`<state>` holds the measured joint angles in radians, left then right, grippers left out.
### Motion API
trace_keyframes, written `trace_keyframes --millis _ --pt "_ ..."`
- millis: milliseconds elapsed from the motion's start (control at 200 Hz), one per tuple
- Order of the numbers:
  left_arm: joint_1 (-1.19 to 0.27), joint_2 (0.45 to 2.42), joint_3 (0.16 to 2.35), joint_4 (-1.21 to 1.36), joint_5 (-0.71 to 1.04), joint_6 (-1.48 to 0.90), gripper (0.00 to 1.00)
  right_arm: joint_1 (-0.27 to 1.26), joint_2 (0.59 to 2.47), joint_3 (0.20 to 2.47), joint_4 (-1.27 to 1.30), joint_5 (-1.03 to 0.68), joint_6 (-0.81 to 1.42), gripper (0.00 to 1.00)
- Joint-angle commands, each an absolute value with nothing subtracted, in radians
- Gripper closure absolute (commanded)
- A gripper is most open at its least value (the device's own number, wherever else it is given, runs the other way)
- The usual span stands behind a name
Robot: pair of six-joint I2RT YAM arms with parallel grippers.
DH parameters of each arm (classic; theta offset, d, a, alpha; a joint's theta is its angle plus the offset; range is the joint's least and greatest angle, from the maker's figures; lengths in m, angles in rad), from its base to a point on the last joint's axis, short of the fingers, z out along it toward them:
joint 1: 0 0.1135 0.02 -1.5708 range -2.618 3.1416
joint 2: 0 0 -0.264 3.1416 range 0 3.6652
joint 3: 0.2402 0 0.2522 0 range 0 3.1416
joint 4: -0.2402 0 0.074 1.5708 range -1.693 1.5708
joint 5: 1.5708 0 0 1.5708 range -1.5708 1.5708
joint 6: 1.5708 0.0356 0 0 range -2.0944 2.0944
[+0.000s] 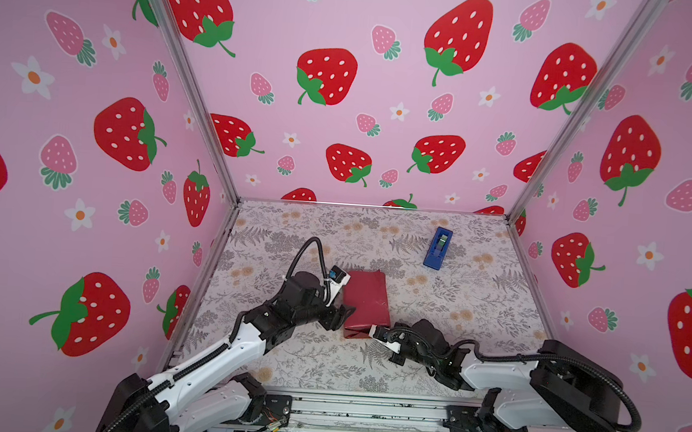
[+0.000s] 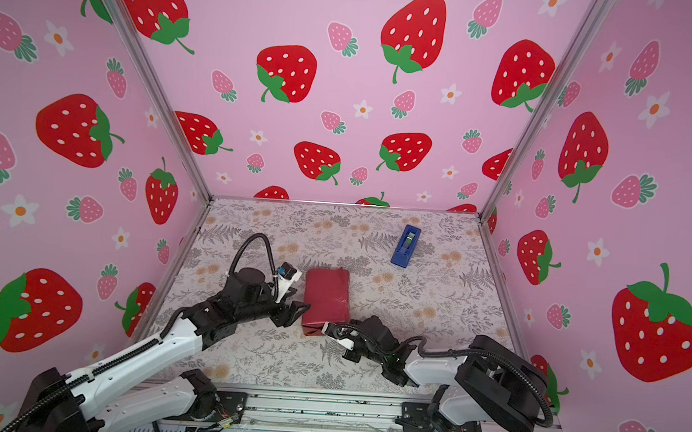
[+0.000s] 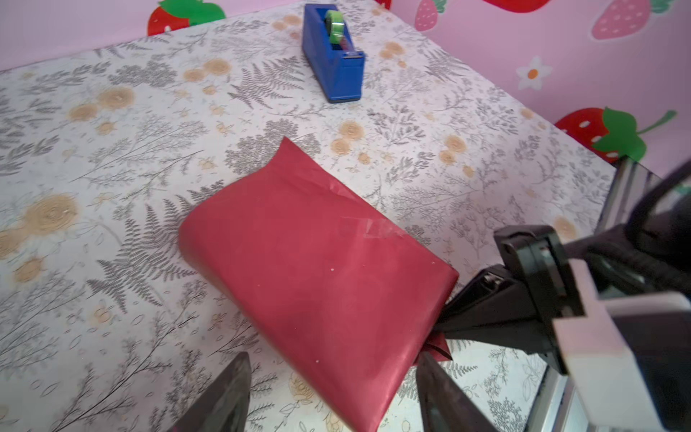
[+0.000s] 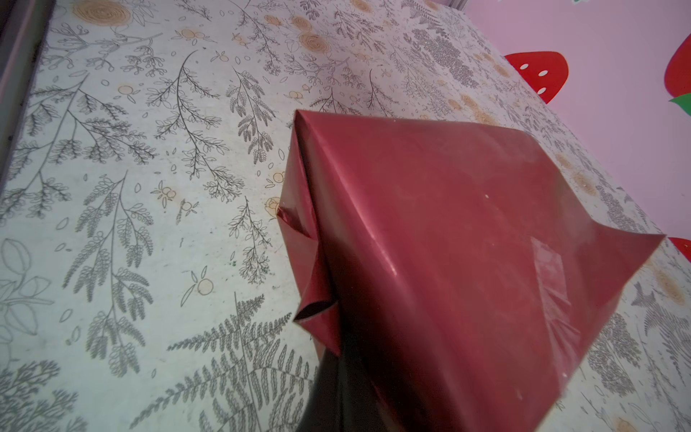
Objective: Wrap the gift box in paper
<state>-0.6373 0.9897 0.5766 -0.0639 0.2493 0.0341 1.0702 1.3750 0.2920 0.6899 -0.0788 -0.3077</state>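
left hand (image 1: 339, 316) spread apart beside the paper (image 1: 365, 299); right hand (image 1: 373, 332) closed against its near end; tape dispenser (image 1: 438, 248) well apart.

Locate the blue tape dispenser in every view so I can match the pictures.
Top view: the tape dispenser stands right of centre, farther back than the paper.
Top view: same spot, back and to the right of the paper.
Left wrist: in view, beyond the paper, close to the pink wall.
Right wrist: not in it.
Shared landmark: the red paper bundle, visible in all four views.
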Motion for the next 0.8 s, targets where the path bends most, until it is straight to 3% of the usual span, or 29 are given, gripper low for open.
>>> trace_keyframes --millis 0,295,520,795 --pt "-0.687 0.982 0.514 0.159 0.286 0.213 0.27 1.055 1.353 0.304 0.671 -0.138 -0.307 1.00" --pt "-0.842 1.098 0.452 0.228 0.143 0.425 0.22 1.041 1.368 0.314 0.670 -0.171 -0.296 1.00" --pt "-0.848 1.146 0.406 0.280 0.175 0.463 0.22 1.039 1.390 0.331 0.661 -0.178 -0.280 1.00" --pt "-0.858 1.235 0.380 0.373 0.082 0.494 0.22 1.035 1.395 0.334 0.661 -0.197 -0.269 1.00"
